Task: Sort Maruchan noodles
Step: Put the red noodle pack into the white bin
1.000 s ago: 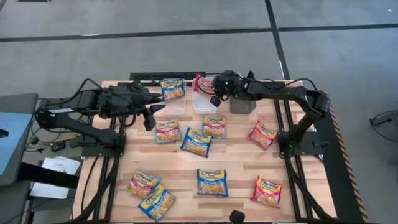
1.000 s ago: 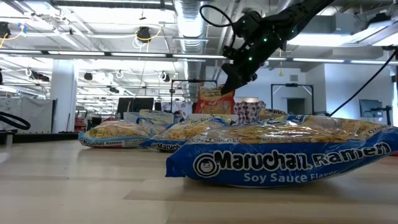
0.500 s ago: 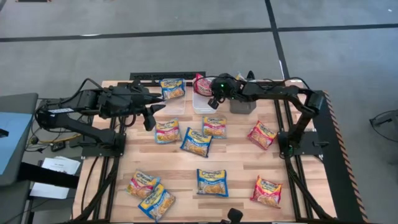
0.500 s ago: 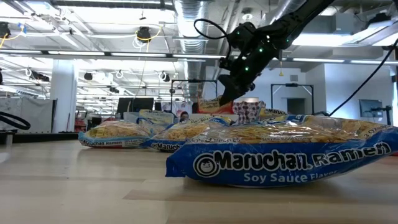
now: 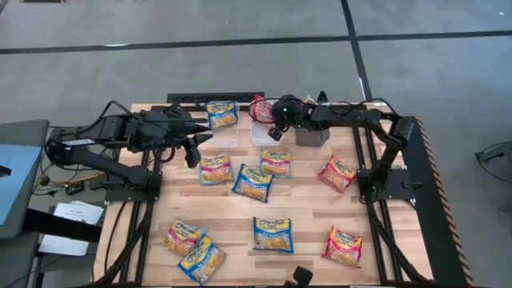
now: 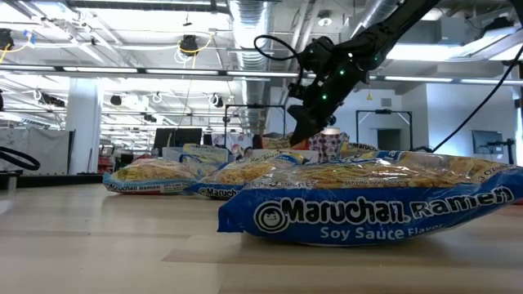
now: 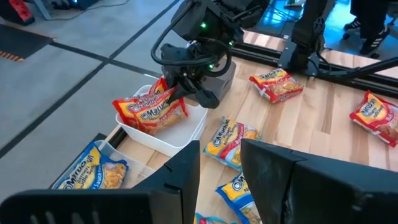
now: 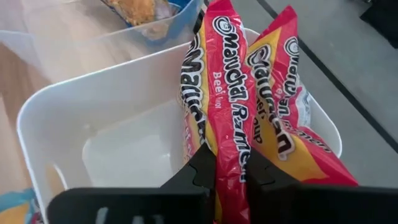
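Lying nearest the low camera, a blue soy sauce packet (image 6: 368, 208) is resting on the wooden surface (image 5: 296, 204), with other Maruchan noodles (image 5: 260, 182) scattered nearer the camera than the white bin (image 5: 262, 133). Farther back, the right claw (image 7: 180, 88) is pinching a red beef packet (image 8: 227, 124) over the white bin, beside a second red packet (image 8: 283, 115). Left of the bin, the left claw (image 5: 194, 150) is hovering partly open, holding nothing.
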Controlling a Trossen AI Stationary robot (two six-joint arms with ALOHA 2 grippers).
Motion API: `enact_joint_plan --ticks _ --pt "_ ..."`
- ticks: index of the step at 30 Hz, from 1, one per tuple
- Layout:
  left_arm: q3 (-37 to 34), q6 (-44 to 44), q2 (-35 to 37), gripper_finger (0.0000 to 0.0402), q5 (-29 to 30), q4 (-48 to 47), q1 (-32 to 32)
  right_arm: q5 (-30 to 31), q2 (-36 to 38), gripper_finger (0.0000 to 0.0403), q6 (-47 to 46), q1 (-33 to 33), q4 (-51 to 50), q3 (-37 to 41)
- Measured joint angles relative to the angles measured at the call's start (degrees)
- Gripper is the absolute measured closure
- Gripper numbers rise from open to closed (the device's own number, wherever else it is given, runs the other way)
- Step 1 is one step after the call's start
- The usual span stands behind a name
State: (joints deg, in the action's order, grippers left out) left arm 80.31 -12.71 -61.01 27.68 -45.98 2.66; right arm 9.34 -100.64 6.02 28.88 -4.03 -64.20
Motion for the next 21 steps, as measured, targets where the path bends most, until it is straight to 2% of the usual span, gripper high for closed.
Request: enact_joint_plan --ticks 5,21 --pt "0.0 0.27 0.0 0.0295 -0.01 0.0 0.0 0.41 0.0 0.0331 0.44 0.15 -0.04 0.0" --pt "0.0 2.47 -0.01 0.0295 -0.16 -1.24 0.0 7.36 0.24 0.0229 1.4 0.44 0.02 0.0"
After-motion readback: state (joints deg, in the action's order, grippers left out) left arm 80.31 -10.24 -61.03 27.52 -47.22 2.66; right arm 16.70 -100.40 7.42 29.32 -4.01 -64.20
